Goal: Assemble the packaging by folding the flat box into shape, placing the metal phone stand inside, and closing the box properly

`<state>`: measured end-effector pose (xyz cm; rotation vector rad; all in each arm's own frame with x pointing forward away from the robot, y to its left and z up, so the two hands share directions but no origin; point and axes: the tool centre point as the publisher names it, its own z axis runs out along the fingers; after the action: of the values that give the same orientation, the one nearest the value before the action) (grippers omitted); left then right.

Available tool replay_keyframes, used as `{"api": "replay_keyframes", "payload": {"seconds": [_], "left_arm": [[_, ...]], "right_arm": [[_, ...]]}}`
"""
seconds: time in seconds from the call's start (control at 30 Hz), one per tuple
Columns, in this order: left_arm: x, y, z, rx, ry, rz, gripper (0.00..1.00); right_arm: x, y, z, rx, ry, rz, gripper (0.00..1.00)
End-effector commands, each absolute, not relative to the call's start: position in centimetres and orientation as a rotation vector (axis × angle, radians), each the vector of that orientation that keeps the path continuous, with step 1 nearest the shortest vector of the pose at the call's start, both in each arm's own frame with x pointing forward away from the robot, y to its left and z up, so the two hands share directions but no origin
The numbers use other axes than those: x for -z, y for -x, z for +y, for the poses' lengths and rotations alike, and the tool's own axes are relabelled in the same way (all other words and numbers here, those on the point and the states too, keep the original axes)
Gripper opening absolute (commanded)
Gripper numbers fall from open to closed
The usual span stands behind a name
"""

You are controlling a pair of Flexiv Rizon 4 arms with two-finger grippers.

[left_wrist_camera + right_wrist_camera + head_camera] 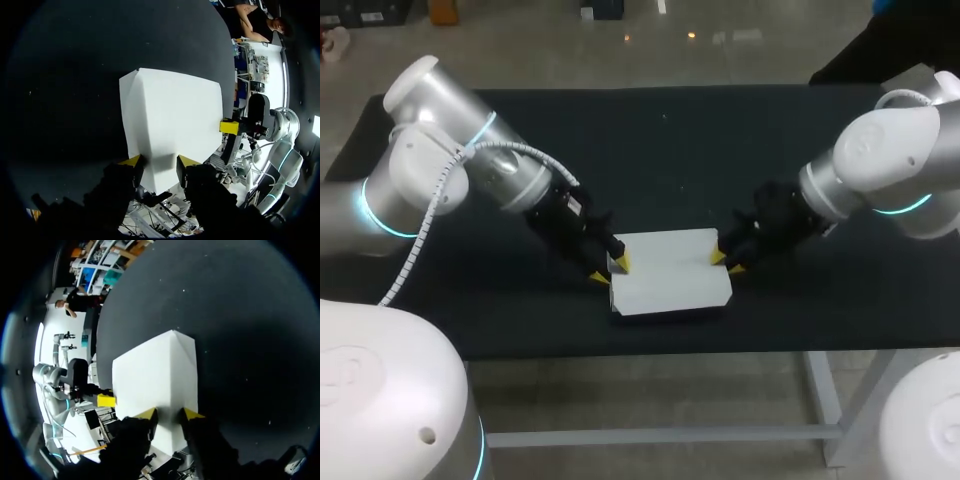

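At our left, the left hand [609, 270] sits at the left end of the white box [670, 272]. One yellow tip is over the top face and the other is just outside the end. Its wrist view shows the fingers a little apart with that end filling the gap, seemingly touching both, so we judge it pinched. The white box lies on the black table [650, 140] near the front edge. Its long axis runs across from one hand to the other, so neither arm is nearer. At the right end the right hand [726, 262] mirrors this, fingers narrowly apart and apparently clamped on its end. The head view shows both ends at once; only the wrist views show a raised side wall. We see no phone stand anywhere.
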<state>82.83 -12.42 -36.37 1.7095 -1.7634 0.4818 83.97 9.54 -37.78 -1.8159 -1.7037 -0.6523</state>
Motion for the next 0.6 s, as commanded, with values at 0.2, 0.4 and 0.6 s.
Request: {"api": "replay_keyframes", "payload": {"seconds": [0.2,0.4,0.6], "left_arm": [[34.9,-83.4,-15.0,-0.452,-1.664,-1.747,0.46],[34.5,-83.5,-15.1,-0.442,-1.627,-1.732,0.45],[34.2,-83.8,-15.1,-0.418,-1.604,-1.702,0.45]], "right_arm": [[37.7,-84.4,11.5,0.627,1.786,-1.675,0.35],[37.5,-84.4,11.5,0.62,1.776,-1.665,0.35],[37.1,-84.5,11.7,0.615,1.766,-1.658,0.35]]}}
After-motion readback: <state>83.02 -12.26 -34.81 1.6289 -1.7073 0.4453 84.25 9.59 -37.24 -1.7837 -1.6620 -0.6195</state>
